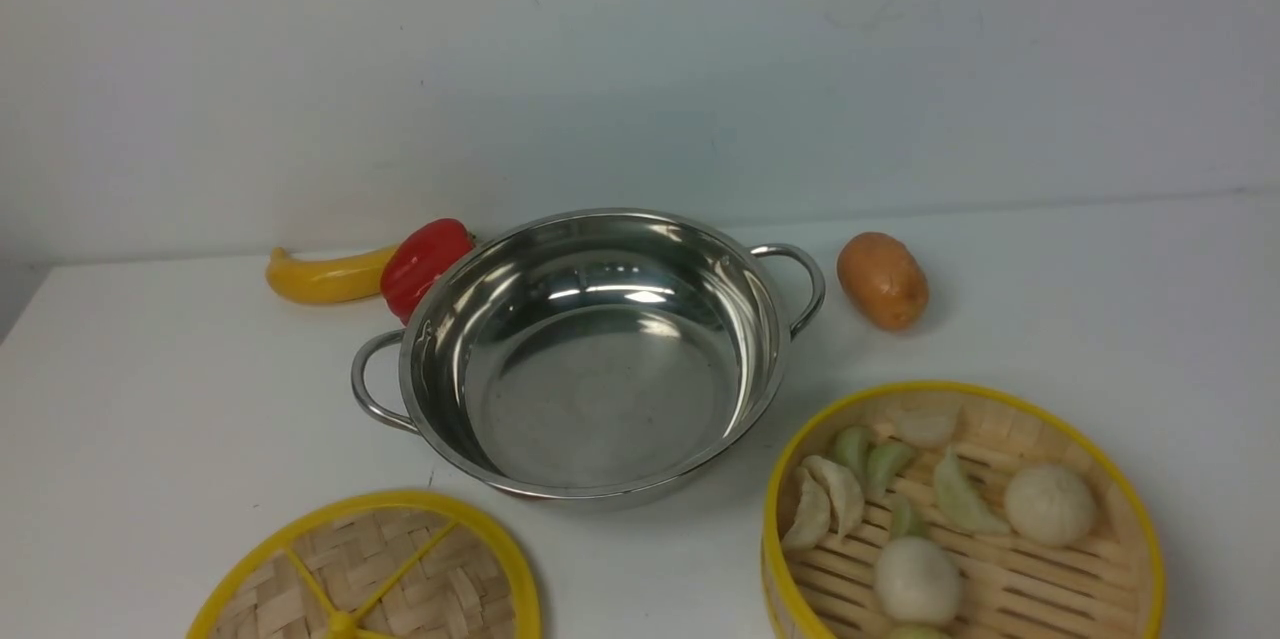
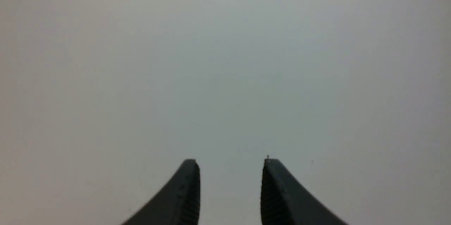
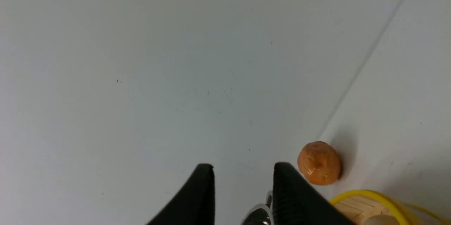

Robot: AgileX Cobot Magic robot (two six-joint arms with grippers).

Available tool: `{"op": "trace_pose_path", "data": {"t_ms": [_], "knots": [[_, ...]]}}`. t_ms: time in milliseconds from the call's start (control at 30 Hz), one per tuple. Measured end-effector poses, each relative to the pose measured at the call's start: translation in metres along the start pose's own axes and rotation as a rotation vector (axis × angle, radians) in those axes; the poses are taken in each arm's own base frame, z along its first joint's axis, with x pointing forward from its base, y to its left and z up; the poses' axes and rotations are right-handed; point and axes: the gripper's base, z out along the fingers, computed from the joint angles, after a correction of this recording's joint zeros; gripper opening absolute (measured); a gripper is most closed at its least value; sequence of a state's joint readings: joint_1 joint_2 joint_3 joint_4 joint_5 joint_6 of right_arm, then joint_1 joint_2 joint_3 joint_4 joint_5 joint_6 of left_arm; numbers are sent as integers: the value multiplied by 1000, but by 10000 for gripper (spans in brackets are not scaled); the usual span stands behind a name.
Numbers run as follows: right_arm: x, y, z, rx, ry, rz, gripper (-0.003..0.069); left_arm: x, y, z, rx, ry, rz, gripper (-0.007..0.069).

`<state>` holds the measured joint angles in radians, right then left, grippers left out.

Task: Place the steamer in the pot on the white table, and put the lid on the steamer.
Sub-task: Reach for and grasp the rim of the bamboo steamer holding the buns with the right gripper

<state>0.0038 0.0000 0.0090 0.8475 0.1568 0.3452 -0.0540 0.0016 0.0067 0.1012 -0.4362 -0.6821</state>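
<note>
Nearest the lens in the front view, the lid [image 1: 370, 569] and the steamer [image 1: 1040, 584] sit at the near edge of the white desk [image 1: 1100, 299], both cut off by the frame. The lid is on the robot's left and the steamer on its right. The steamer carries dumplings [image 1: 825, 504] and pale buns [image 1: 1050, 504]. Between them and farther back stands the pot [image 1: 600, 389], empty, with a red pepper [image 1: 425, 264] just beside its far-left rim, a yellow banana-shaped fruit [image 1: 325, 277] to the left of that, and a potato [image 1: 882, 281] near its right handle. Neither arm shows here.

The left wrist view shows the left hand [image 2: 229, 163] with its jaws moderately apart and nothing between them, over a blank pale surface. No task object is in sight.

The right wrist view shows the right hand [image 3: 243, 166] likewise parted and empty. The potato [image 3: 319, 163], an arc of the steamer's yellow rim [image 3: 373, 197] and a glint of steel, probably the pot's handle [image 3: 257, 216], lie close by.

Nothing has yet been gripped, and the risks lie ahead. A one-sided pinch on the steamer wall could tilt it, rolling the buns and dumplings out. The fit into the pot looks close, so an off-centre descent may catch the steel rim or push the pot across the smooth desk into the pepper. A low swing could also knock the potato.
</note>
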Motion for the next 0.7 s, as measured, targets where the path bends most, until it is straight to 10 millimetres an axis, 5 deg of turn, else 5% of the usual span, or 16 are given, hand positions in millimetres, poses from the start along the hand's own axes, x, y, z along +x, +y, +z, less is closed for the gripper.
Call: {"op": "trace_pose_path", "data": {"t_ms": [133,300,400,500,533,567,700], "knots": [[-5,6,-1,-32,-40,15,248,2,-3,3,-29,134,35,241],[-38,105,-15,-216,-68,-506,248,-49,-15,13,-295,189,111,241],[-40,135,7,-126,143,-679,248,-72,-14,19,-503,283,190,241],[-34,137,53,97,495,-761,248,-81,-11,33,-691,590,348,241],[-33,135,52,106,510,-766,248,-80,-11,34,-704,609,338,241],[-30,128,80,242,679,-778,248,-71,-9,41,-733,851,391,241],[-25,103,130,462,915,-813,248,-36,-7,65,-599,1270,420,241]]}}
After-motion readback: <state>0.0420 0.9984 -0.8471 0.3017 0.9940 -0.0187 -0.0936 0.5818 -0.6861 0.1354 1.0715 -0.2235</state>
